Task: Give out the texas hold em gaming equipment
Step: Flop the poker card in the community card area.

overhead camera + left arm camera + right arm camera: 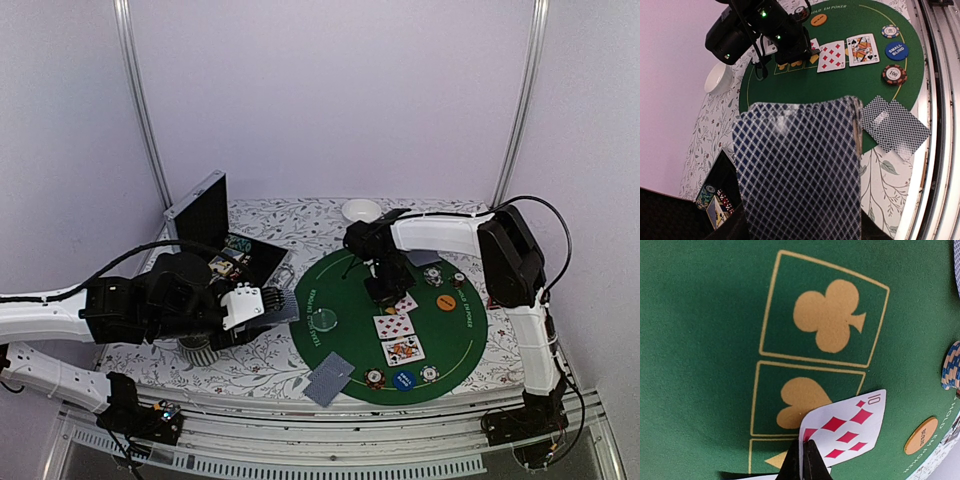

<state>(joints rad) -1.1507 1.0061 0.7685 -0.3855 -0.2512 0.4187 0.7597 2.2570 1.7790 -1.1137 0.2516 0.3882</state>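
Table (pixel 250 365) carries a round green mat (pixel 340 300). L tool (pixel 265 305) sits just off the mat's left edge, grasping the card deck (pixel 800 170) (backs toward wrist cam). R tool (pixel 805 460) is over mat ctr, clenched on a corner of the ten of diamonds (pixel 850 430); card-to-mat contact: cannot tell. Two face-up cards (pixel 398 337) lie just nearer. Two face-down cards (pixel 330 378) overlap the near rim, w/ chips (pixel 404 380) beside them.

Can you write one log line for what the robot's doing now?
left gripper: holds card deck | right gripper: pinches ten of diamonds over green mat | laid face-up: diamonds card, queen
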